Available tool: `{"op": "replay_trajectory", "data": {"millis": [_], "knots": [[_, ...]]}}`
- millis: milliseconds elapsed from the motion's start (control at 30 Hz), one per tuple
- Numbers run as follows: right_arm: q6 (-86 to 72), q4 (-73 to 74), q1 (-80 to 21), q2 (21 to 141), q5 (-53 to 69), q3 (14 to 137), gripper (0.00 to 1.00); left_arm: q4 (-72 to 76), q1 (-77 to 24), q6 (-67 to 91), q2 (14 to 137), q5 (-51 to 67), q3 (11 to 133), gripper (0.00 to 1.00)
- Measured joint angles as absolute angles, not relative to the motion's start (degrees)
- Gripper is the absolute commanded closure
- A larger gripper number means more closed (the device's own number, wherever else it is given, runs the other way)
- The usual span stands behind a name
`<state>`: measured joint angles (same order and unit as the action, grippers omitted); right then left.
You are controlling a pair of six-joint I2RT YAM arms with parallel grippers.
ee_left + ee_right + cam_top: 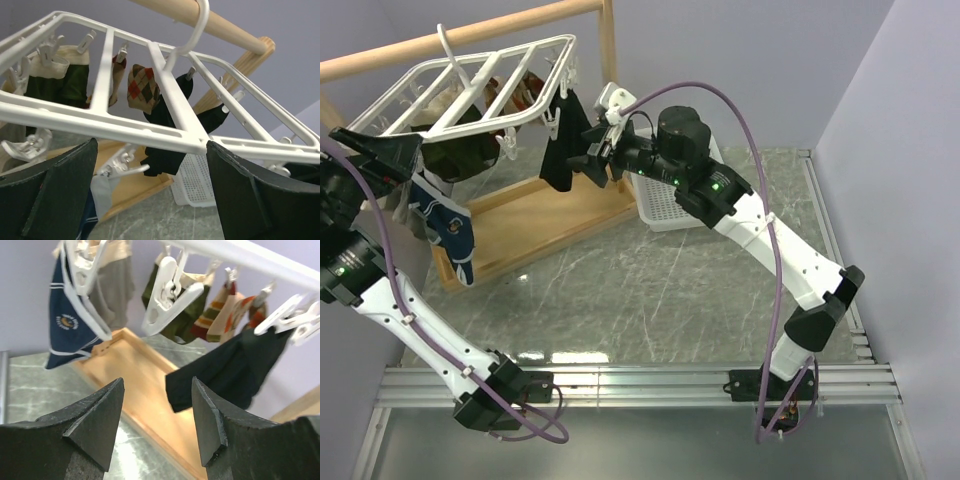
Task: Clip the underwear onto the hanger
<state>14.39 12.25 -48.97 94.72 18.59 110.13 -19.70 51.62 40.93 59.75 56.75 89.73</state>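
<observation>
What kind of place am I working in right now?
Likely a lab bench staged as a laundry-drying corner: a white clip hanger hooked over a wooden rail, navy underwear and socks hanging from it, marble-look tabletop.

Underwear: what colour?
The underwear is navy blue with white trim; clearest in the right wrist view.

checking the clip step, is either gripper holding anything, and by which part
Nothing held: left gripper and right gripper both open; underwear hangs on the hanger.
</observation>
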Motion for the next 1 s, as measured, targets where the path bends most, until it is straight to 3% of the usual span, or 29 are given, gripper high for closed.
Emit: {"op": "replay_trajectory", "data": {"millis": [567, 767, 1000], "knots": [[8.34, 11.07, -46.98, 104.97, 28.64, 122.15, 0.38, -19.66, 58.67, 42.63, 56.38, 73.06, 86.21, 0.04], [7.09, 10.26, -47.11, 105.03, 31.81, 122.21, 0.41, -13.39, 63.26, 47.57, 53.06, 81.12, 81.97, 0.06], [7.07, 9.65, -47.64, 105.06, 34.00, 122.13, 0.41, -21.87, 63.22, 37.69, 52.64, 83.88, 89.43, 0.06]]}}
